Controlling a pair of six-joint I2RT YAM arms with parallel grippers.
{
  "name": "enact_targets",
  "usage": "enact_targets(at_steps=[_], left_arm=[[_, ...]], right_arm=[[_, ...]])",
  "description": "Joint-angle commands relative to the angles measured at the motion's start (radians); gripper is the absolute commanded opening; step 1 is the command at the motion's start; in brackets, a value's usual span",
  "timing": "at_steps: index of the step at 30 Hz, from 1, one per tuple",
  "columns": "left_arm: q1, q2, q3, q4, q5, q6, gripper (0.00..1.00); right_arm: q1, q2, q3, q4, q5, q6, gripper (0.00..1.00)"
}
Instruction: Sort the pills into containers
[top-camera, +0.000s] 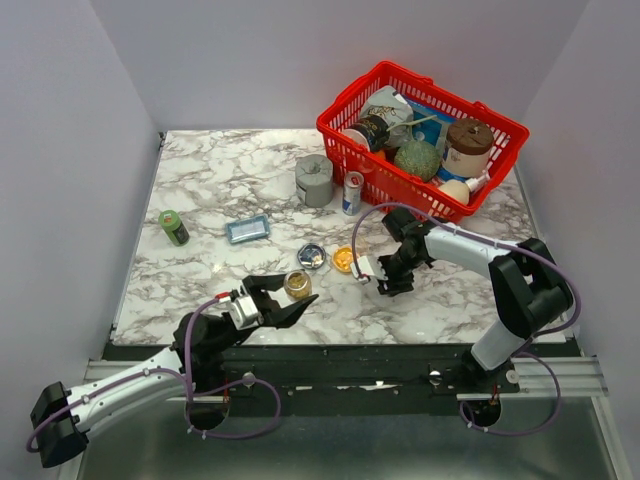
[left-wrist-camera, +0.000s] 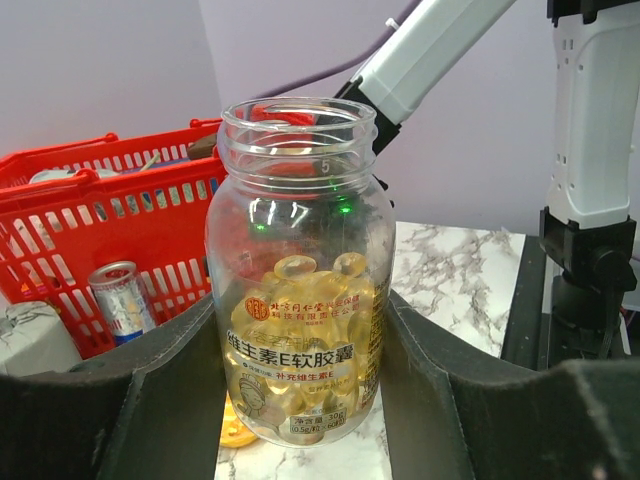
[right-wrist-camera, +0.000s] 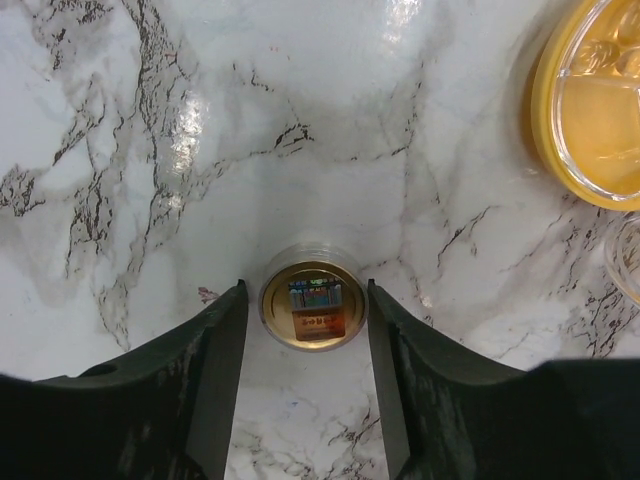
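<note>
My left gripper (top-camera: 298, 290) (left-wrist-camera: 300, 400) is shut on a clear, uncapped bottle (top-camera: 297, 285) (left-wrist-camera: 300, 300), held upright and about half full of yellow softgel pills (left-wrist-camera: 305, 275). The bottle's gold cap (right-wrist-camera: 313, 305) lies flat on the marble. My right gripper (top-camera: 385, 283) (right-wrist-camera: 307, 290) points down over it, open, with one finger on each side and a thin gap at both. The translucent orange container (top-camera: 344, 259) (right-wrist-camera: 590, 110) sits just left of the right gripper. The silvery container (top-camera: 311, 256) with a dark inside is beside it.
A red plastic basket (top-camera: 420, 135) full of items stands at the back right. Near it are a grey squat cylinder (top-camera: 314, 180) and a small can (top-camera: 352, 192). A blue tray (top-camera: 247, 229) and a green can (top-camera: 173, 227) lie to the left.
</note>
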Motion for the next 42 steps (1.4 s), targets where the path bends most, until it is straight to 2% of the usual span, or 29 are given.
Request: enact_targets(at_steps=[1,4,5,8,9,12,15,17,18,20,21,24,29,42], left_arm=[[-0.008,0.010,-0.122,0.005,-0.017,-0.010,0.00],[-0.006,0.024,-0.120,0.009,-0.012,-0.010,0.00],[-0.008,0.033,-0.119,0.009,-0.012,-0.010,0.00],[-0.008,0.082,-0.108,0.021,-0.007,-0.004,0.00],[-0.006,0.124,-0.102,0.024,-0.007,0.000,0.00],[-0.006,0.223,-0.081,0.049,-0.006,0.035,0.00],[0.015,0.346,-0.053,0.080,0.019,0.078,0.00],[0.102,0.421,0.008,0.116,0.092,0.062,0.00],[0.137,0.511,0.021,0.147,0.188,0.040,0.00],[0.210,0.614,0.056,0.277,0.276,-0.023,0.00],[0.216,0.714,0.070,0.319,0.339,-0.024,0.00],[0.225,0.851,0.159,0.376,0.417,-0.017,0.00],[0.231,0.939,0.264,0.376,0.497,-0.003,0.00],[0.231,0.975,0.366,0.259,0.537,-0.024,0.00]], right_arm=[[0.007,0.013,-0.009,0.025,0.063,0.002,0.56],[0.007,0.012,-0.008,0.025,0.056,0.029,0.44],[0.007,0.006,0.004,0.019,0.047,0.045,0.32],[0.002,-0.054,0.034,-0.038,-0.019,0.117,0.14],[-0.001,-0.077,0.058,-0.087,-0.048,0.144,0.13],[-0.009,-0.172,0.118,-0.200,-0.156,0.213,0.13],[-0.015,-0.234,0.248,-0.315,-0.226,0.267,0.13],[-0.024,-0.246,0.366,-0.371,-0.260,0.275,0.12],[-0.027,-0.248,0.406,-0.415,-0.272,0.287,0.13],[-0.030,-0.245,0.519,-0.452,-0.315,0.295,0.12],[-0.032,-0.240,0.547,-0.474,-0.334,0.304,0.12],[-0.030,-0.199,0.650,-0.521,-0.415,0.301,0.13],[-0.028,-0.107,0.725,-0.580,-0.527,0.270,0.13],[-0.018,-0.116,0.650,-0.520,-0.558,0.292,0.13]])
